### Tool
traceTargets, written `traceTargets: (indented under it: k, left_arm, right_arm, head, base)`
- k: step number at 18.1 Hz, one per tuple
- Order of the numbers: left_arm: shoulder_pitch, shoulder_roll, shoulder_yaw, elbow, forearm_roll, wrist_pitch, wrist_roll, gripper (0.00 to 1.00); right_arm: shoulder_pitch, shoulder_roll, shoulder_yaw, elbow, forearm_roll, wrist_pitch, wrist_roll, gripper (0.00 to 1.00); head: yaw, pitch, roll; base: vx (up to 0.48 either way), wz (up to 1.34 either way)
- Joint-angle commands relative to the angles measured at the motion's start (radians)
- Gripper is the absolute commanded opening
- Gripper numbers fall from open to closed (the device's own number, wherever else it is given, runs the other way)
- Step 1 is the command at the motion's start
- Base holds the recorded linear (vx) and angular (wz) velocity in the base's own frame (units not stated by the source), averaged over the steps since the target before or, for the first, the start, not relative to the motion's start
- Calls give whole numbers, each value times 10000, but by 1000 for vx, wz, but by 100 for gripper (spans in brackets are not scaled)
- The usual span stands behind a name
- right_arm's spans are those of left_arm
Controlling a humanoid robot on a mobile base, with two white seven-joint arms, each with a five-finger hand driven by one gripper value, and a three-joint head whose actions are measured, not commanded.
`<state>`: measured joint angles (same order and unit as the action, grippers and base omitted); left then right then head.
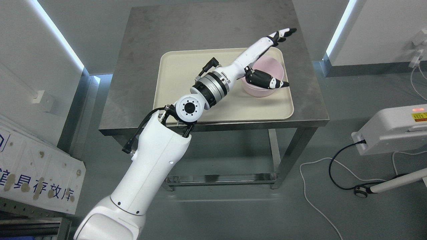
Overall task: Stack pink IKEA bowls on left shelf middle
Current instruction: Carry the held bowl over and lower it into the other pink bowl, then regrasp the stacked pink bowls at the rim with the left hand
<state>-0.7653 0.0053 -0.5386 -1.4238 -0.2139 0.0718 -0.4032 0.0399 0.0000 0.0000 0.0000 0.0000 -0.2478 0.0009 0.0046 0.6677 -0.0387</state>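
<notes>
A single pink bowl point(268, 67) stands upright at the right end of a cream tray point(186, 70) on a steel table point(150, 36). My left arm rises from the lower left and stretches across the tray to the bowl. The left hand point(279, 57) is open and spread over the bowl: the long fingers point(283, 33) point straight out past its far rim, and the black thumb point(265, 81) lies across its near side. Nothing is lifted. I cannot tell whether the thumb touches the bowl. No shelf or second bowl is in sight.
The table stands between two white wall panels with light strips. A white machine point(392, 128) with black and white cables point(337, 163) on the floor is at the right. A white signboard point(36, 180) leans at the lower left.
</notes>
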Motion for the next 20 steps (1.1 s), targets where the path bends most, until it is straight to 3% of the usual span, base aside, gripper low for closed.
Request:
traceTargets:
  k: [1,6,8,10,18,20]
  left_arm:
    - [750,728,93,-1517,-2106,157,-938,89]
    - [215,438,553,-368,-3244,157,-938,82]
    - [106,285,538,31,-3566,142,-938,69]
    - [121,121,416,233,-3873,126,-1121,65]
    - [-78,121,109,1243,-5267,35,-1506,61]
    - [-186,121,216,1459,-5392,-179,-1460,56]
  right_arm:
    - [0,-175,-46,-175,-15,8,-9,100]
    - [0,-175,-46,-175,-15,8,-9,100]
    - [0,-175,-46,-175,-15,8,-9,100]
    - [0,-175,-46,-175,-15,8,-9,100]
    - [0,-175,-46,-175,-15,8,-9,100]
    - [0,-175,-46,-175,-15,8,-9,100]
  head:
    - [0,0,0]
    - [0,0,0]
    - [0,0,0]
    - [0,0,0]
    - [0,0,0]
    - [0,0,0]
  base:
    - [0,0]
    - [0,0]
    - [0,0]
    - [0,0]
    - [0,0]
    - [0,0]
